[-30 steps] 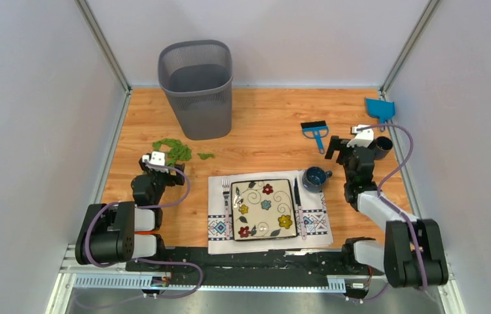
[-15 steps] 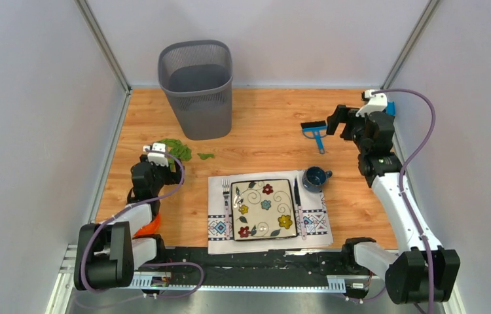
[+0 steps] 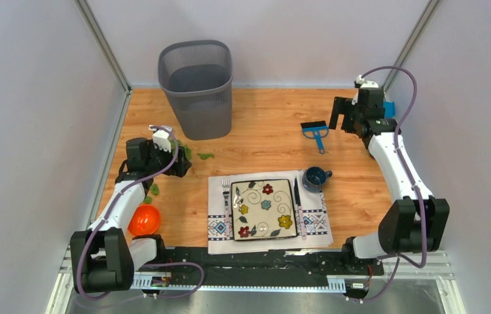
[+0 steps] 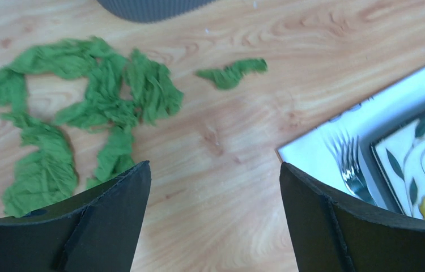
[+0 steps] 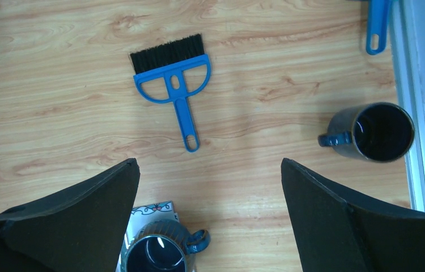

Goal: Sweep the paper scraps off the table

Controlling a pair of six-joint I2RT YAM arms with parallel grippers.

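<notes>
Paper scraps [image 4: 85,107] lie on the table [image 3: 262,131] just in front of the grey wastebasket [image 3: 196,88], toward its left side. They form 1 loose green cluster, with 1 stray bit a little to the right. The left gripper [image 4: 213,175] hovers over that cluster with its jaws spread wide and nothing between them. Well to the right of the wastebasket, the right gripper [image 5: 210,170] hangs above the blue brush [image 5: 171,79], also spread and empty. The brush lies flat, bristles toward the far wall. The dustpan [image 5: 375,28] sits further right again, only its handle showing.

The step in hand looks like fetching the brush. To do it well, the right gripper should descend over the slim handle, straddle its narrow width and close near the head for control. It should stay clear of the 2 dark mugs [image 5: 377,131] nearby. Lowering the left arm now risks scattering the cluster.
</notes>
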